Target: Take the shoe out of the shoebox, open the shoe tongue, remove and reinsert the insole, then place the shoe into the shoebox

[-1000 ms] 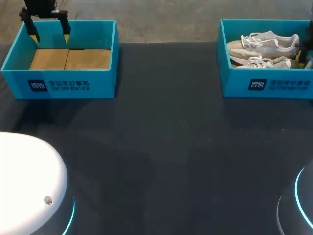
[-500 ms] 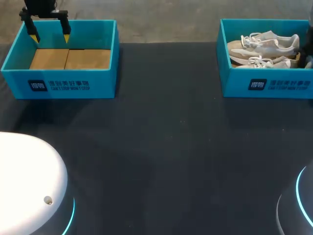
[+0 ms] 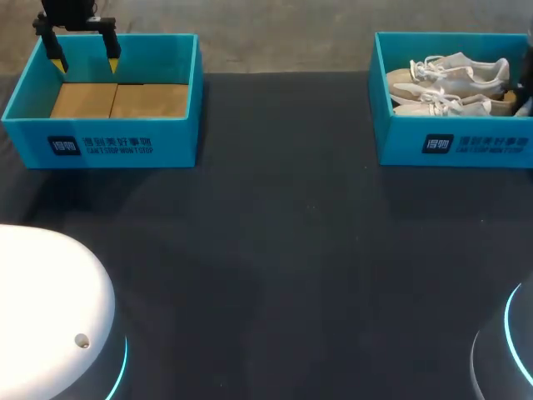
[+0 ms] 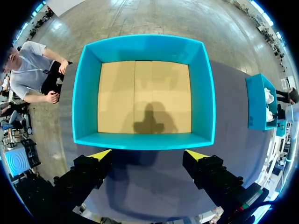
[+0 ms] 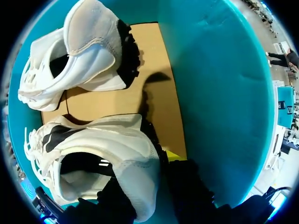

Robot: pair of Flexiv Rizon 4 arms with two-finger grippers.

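The left claw (image 4: 148,154) is held wide open with nothing gripped; an empty teal cardboard box (image 4: 145,140) is seen below and ahead of it. The right claw (image 5: 149,179) is closed on the heel of a white lace-up sneaker (image 5: 117,144) inside the teal shoebox (image 5: 210,93). A second white sneaker (image 5: 84,51) is noted ahead of it.
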